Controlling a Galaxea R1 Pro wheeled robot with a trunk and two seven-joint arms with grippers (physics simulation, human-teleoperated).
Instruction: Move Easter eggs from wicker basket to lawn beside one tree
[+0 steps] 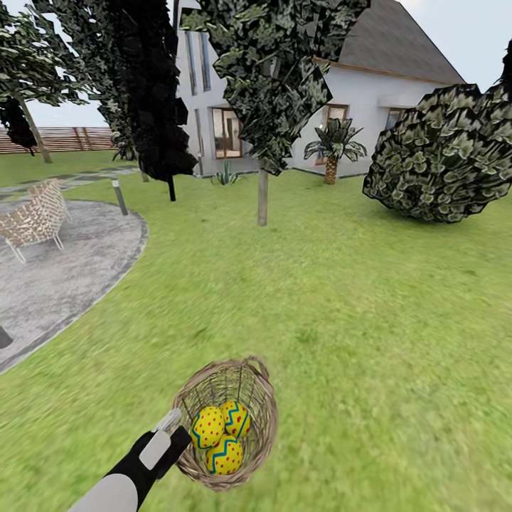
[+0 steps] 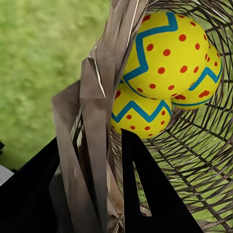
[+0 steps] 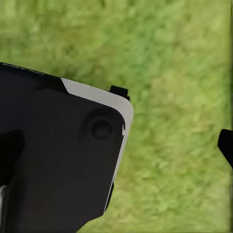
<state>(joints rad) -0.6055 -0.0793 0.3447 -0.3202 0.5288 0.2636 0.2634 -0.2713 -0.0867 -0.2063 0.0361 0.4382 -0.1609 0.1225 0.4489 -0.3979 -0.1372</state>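
Green lawn point(image 1: 370, 299) runs up to a white house point(image 1: 370, 92), with a pale-trunked tree point(image 1: 262, 195) ahead. Low in the head view, the left gripper point(image 1: 173, 427) pinches the wicker basket point(image 1: 259, 405) by its rim, fingers point(image 2: 145, 194) either side of the wall, three Easter eggs point(image 1: 222, 435) inside. Whether the right gripper point(image 3: 170, 116) is wide or narrow cannot be told.

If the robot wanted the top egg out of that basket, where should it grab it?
Probably from above, through the open mouth of the wicker basket, closing across the narrow width of the uppermost egg. The eggs are packed touching, so only the upper surfaces are free. The left gripper sits at the rim.
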